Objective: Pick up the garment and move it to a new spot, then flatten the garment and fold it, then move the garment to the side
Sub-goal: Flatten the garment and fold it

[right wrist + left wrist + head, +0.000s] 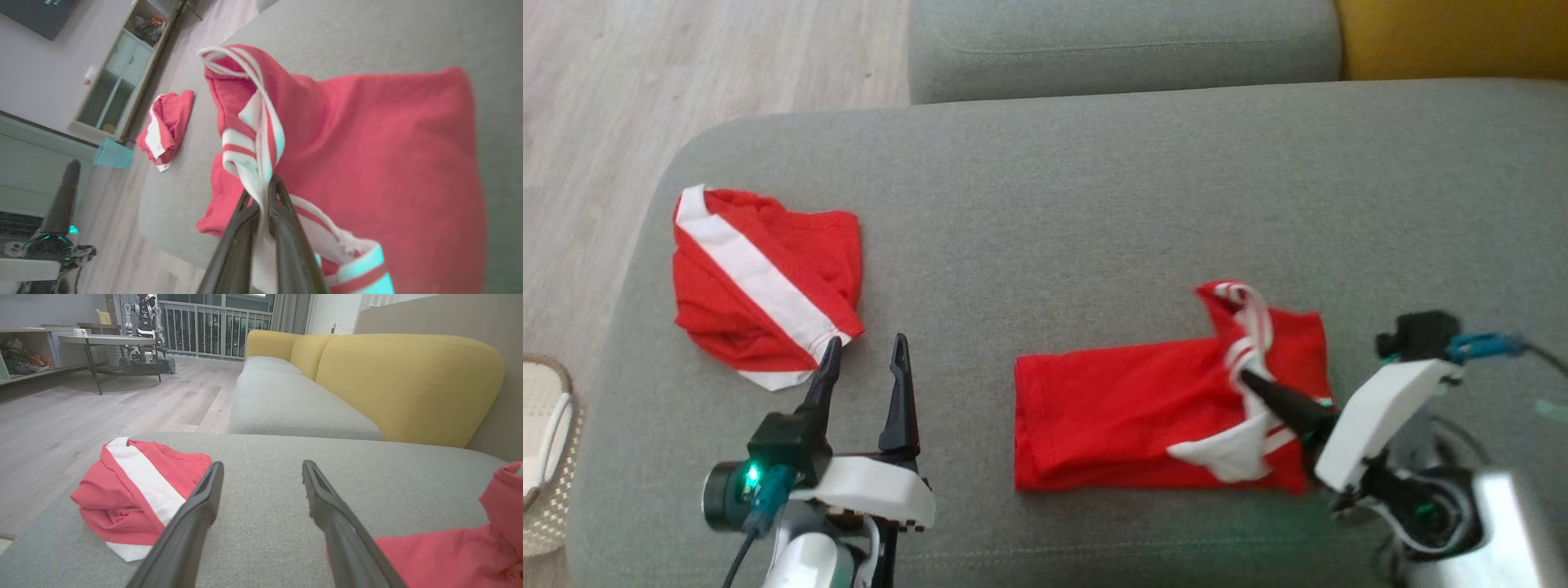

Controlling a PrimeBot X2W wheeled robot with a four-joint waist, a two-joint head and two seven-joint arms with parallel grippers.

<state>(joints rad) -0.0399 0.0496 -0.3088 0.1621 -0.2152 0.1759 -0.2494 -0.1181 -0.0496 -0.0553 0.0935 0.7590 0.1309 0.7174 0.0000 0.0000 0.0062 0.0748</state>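
A grey sofa cushion (1045, 204) is lying before me, carrying a crumpled red-and-white bundle (760, 278) at my left and a flatter red garment (1111, 416) at my right, well apart.

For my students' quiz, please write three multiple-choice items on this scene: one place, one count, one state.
1. Where lies the crumpled red garment? A on a chair; B in a drawer; C on the grey sofa cushion, left part.
2. How many red garments lie on the cushion? A one; B two; C four.
3. The right gripper is: A shut on the flat red garment's striped trim; B open; C shut on nothing.
C: it rests by the cushion's left edge. B: one crumpled, one flat. A: its fingers pinch the trim.
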